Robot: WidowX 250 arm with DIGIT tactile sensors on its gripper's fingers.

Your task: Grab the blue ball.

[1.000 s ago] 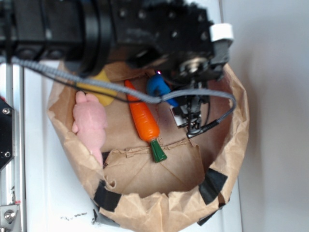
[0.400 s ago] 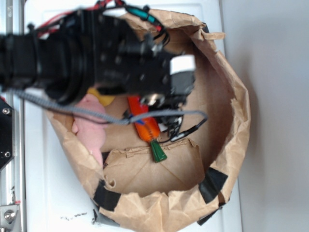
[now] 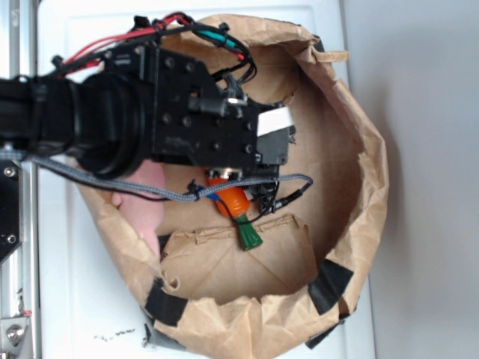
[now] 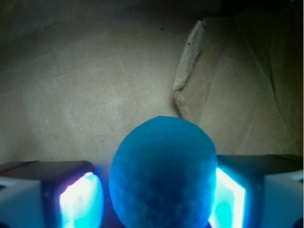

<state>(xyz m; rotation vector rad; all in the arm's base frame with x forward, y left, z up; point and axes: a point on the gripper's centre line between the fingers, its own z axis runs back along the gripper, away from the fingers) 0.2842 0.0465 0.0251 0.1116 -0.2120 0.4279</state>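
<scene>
Blue ball (image 4: 163, 173), round, teal, matte and faintly fuzzy, seated between gripper (image 4: 156, 194) fingers (image 4: 78, 199), pads not yet pinching it, above brown paper bag (image 3: 352, 149) floor, orange carrot (image 3: 236, 202) beneath arm.

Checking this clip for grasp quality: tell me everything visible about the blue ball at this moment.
The blue ball shows only in the wrist view; the arm hides it in the exterior view. It is round, teal-blue, with a matte, slightly mottled, foam-like surface. It sits between the two fingers, filling most of the gap; the right one looks to touch it, the left shows a thin dark gap. Behind it lies creased brown paper.
</scene>
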